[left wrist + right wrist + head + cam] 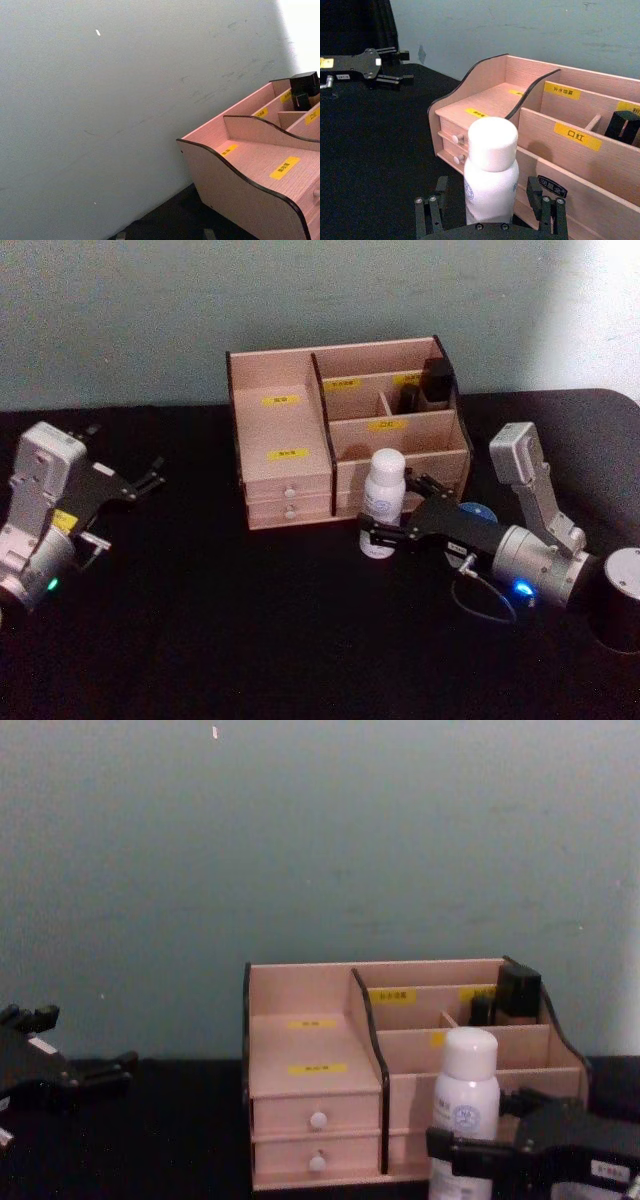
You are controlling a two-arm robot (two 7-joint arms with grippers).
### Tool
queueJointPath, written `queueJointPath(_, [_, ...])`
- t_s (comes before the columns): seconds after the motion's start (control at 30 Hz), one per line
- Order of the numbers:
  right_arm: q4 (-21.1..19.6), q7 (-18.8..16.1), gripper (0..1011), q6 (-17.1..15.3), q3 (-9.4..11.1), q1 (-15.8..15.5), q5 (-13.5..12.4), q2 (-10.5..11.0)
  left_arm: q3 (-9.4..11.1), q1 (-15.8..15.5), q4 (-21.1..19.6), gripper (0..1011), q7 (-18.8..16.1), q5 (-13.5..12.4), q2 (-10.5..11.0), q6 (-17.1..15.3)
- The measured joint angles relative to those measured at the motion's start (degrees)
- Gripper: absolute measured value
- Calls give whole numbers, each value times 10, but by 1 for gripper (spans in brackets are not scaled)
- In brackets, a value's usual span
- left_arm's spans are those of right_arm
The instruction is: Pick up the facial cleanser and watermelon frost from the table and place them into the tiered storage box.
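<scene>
Bare table (200, 620) left of box (285, 455); bottle (383, 495) blocking its right front; black item (435, 380) occupying back-right compartment.

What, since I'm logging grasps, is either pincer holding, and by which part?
Nothing yet. The right pincer straddles the lower body of the white bottle, open, with gaps on both sides. The left pincer is open and empty.
</scene>
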State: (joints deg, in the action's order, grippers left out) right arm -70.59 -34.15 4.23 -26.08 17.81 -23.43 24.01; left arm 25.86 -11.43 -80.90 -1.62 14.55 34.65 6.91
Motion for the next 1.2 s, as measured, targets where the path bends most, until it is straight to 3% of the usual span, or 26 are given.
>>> queueJointPath(0.73, [8,1,996,2,2,6,-1,-6,0,0,0,1001,0,0,0,0])
queueJointPath(0.97, [8,1,863,2,2,6,-1,-5,0,0,0,1001,0,0,0,0])
queueJointPath(1.2, [8,1,651,2,2,5,-1,-5,0,0,0,1001,0,0,0,0])
